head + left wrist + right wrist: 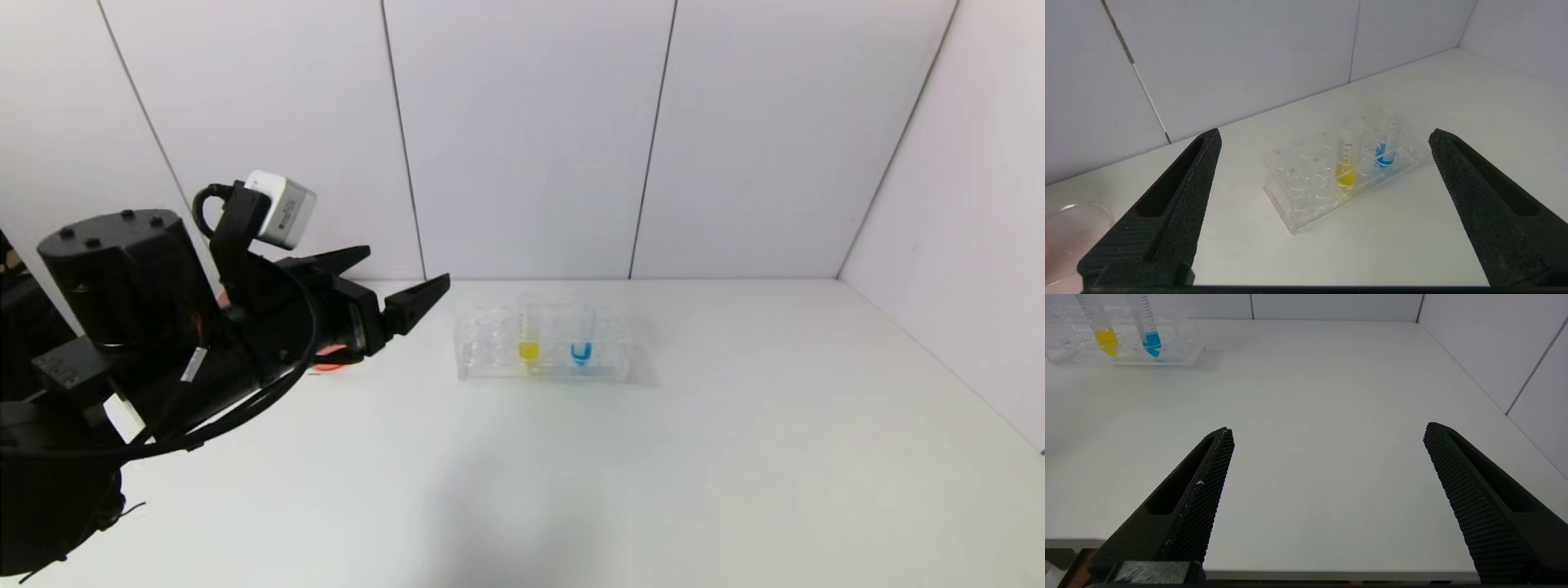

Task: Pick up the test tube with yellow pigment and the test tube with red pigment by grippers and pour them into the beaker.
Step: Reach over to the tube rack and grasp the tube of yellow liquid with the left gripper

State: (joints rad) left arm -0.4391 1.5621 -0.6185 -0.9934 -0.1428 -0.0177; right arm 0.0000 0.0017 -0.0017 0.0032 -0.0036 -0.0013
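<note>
The test tube with yellow pigment (529, 347) stands upright in a clear rack (490, 347) at the table's middle back, and also shows in the left wrist view (1346, 173) and the right wrist view (1106, 337). My left gripper (400, 273) is open and empty, raised to the left of the rack and pointing at it (1326, 132). My right gripper (1329, 428) is open and empty over the table's front edge, far from the rack. The red-pigment tube is not in view. A clear round vessel (1069, 232), tinted pink, lies beside the left gripper; I cannot tell whether it is the beaker.
A blue-tipped tube (580, 351) stands in the rack right of the yellow one. A red-orange patch (331, 361) shows under the left gripper, mostly hidden by the arm. White walls close the table's back and right side.
</note>
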